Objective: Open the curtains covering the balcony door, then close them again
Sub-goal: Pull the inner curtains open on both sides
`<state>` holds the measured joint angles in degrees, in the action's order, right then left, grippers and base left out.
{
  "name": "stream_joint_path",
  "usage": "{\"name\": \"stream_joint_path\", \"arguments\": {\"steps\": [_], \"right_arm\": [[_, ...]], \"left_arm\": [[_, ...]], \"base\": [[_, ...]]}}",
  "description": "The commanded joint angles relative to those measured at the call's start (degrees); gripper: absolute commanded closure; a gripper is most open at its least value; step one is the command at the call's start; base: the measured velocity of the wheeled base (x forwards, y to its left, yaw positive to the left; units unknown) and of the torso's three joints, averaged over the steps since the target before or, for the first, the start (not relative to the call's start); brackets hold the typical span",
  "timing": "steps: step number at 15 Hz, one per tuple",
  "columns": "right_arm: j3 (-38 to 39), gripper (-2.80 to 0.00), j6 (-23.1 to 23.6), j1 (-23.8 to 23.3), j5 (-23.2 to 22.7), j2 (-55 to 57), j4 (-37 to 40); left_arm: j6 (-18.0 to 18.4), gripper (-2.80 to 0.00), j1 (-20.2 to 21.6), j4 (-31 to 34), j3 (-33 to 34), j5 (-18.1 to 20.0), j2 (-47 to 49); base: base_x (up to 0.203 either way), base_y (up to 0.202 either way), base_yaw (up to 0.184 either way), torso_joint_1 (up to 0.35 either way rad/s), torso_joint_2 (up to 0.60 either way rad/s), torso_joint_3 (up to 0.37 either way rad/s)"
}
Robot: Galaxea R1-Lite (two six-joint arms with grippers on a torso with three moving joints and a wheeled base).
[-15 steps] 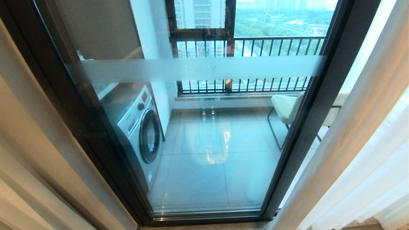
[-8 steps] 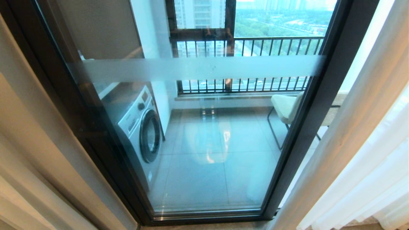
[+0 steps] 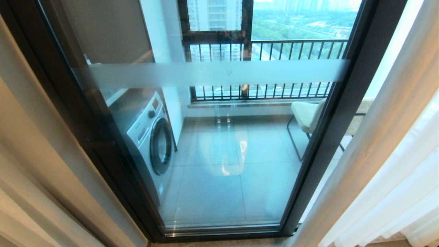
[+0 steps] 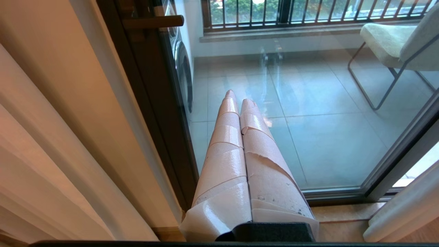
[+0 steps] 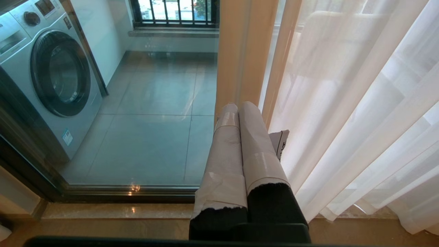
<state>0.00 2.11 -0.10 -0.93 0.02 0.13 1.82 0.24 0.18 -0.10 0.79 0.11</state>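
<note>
Balcony door (image 3: 219,144) glass ahead, sheer curtains (image 5: 360,113) just beside clenched, empty right end effector (image 5: 236,104).

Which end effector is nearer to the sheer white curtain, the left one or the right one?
Right. The right end effector points at the floor right beside the sheer white curtain. The left end effector sits near the tan drape, facing the glass.
</note>
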Motion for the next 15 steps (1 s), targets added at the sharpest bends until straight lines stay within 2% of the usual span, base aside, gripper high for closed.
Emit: {"name": "stream_joint_path", "arguments": {"steps": [1,4,6,8,12,15], "right_arm": [[0.0,0.00,0.2,0.0,0.0,0.0,0.1],[-0.7,0.00,1.8,0.0,-0.5,0.0,-1.4],[-4.0,0.00,1.9,0.0,-3.2,0.1,-0.6],[-8.8,0.00,2.0,0.0,-5.3,0.9,2.2],[-19.2,0.00,2.8,0.0,-6.6,4.4,8.7],[-21.0,0.00,4.0,0.1,-7.8,5.9,10.6]], "left_arm": [[-0.1,0.00,0.0,0.0,0.0,0.0,0.0],[0.0,0.00,0.0,0.0,0.0,0.0,0.0],[-0.1,0.00,0.0,0.0,0.0,0.0,0.0],[-0.1,0.00,0.0,0.0,0.0,0.0,0.0],[0.0,0.00,0.0,0.0,0.0,0.0,0.0],[-0.1,0.00,0.0,0.0,0.0,0.0,0.0]], "base": [[0.000,0.000,0.000,0.000,0.00,0.000],[0.000,0.000,0.000,0.000,0.00,0.000],[0.000,0.000,0.000,0.000,0.00,0.000],[0.000,0.000,0.000,0.000,0.00,0.000],[0.000,0.000,0.000,0.000,0.00,0.000],[0.000,0.000,0.000,0.000,0.00,0.000]]}}
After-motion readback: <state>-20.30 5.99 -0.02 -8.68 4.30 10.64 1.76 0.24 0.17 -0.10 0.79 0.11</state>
